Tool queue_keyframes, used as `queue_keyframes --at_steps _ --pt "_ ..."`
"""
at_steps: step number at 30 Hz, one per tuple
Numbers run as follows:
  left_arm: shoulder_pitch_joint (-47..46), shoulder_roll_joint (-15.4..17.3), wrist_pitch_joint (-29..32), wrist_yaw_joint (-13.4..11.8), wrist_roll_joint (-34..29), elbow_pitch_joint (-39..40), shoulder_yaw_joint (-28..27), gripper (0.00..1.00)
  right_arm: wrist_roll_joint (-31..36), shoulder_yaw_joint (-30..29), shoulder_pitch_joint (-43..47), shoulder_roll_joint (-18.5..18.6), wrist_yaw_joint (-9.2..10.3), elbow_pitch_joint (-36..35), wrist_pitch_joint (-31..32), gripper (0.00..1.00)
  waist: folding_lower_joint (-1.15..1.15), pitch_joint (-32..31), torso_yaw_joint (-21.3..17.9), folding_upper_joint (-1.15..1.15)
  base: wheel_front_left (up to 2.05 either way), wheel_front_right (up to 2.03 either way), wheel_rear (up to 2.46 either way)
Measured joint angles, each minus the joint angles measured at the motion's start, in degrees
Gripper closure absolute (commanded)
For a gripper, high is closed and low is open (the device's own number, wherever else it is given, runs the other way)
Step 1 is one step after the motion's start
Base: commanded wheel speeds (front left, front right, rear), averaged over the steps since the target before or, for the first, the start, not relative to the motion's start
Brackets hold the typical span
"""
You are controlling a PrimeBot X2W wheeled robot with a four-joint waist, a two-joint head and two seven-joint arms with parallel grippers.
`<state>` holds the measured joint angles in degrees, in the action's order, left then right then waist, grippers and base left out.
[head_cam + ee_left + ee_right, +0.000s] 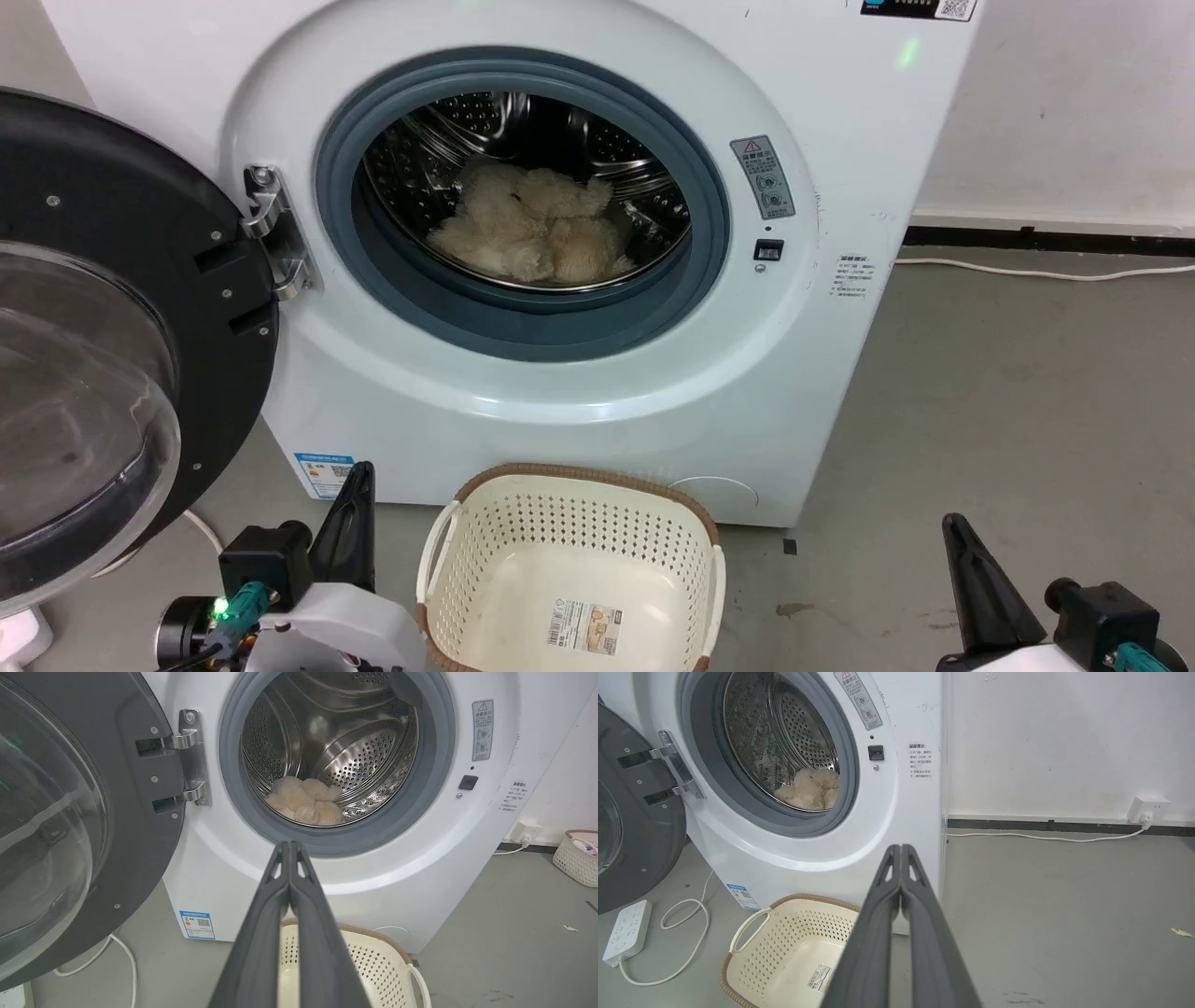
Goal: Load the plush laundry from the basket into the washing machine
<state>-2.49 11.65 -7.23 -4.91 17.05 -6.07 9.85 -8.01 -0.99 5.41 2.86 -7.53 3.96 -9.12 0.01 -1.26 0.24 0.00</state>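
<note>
1. Plush laundry (pixel 527 229): cream-beige, shaggy. It lies inside the washing machine (pixel 653 392), on the bottom of the steel drum (pixel 485 117), just behind the drum's front edge. Nothing grips it.
2. Gasket (pixel 523 322): grey ring round the drum opening. The plush sits behind its lower arc, slightly left of centre in my head cam.
3. Door (pixel 121 280): black frame w/ glass porthole, swung wide open to the left on a metal hinge (pixel 275 229) at the opening's left edge.
4. Machine front, right of the opening: warning label (pixel 763 177). Blue sticker (pixel 324 474) at the bottom-left corner.
5. Basket (pixel 485 532): cream, perforated, brown rim. It stands on the floor (pixel 1008 392) just before the machine's bottom front edge, below the opening. I see its bare inner bottom w/ a label sticker (pixel 583 627).
6. Left gripper (pixel 289 847): fingers pressed together tip to tip, holding nothing. It sits just left of the basket, pointing toward the opening's lower rim in its wrist cam.
7. Right gripper (pixel 901 848): fingers likewise closed flat on each other, w/ nothing between them. It is well right of the basket, over bare floor.
8. Periphery: a power strip (pixel 626 931) and a looped white cable (pixel 686 924) lie on the floor below the door. A wall socket (pixel 1148 807) sits low on the wall at right. A 2nd small basket (pixel 577 856) is at the far right, by the wall.
</note>
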Motion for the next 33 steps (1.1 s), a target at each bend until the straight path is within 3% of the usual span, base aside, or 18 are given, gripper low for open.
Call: queue_keyframes --at_steps 33 --pt "0.7 -4.0 3.4 2.1 -7.9 2.7 -4.7 1.0 3.6 0.4 -2.2 0.0 0.0 -1.6 4.4 1.0 0.0 0.6 -0.1 0.0 0.0 0.0 0.0"
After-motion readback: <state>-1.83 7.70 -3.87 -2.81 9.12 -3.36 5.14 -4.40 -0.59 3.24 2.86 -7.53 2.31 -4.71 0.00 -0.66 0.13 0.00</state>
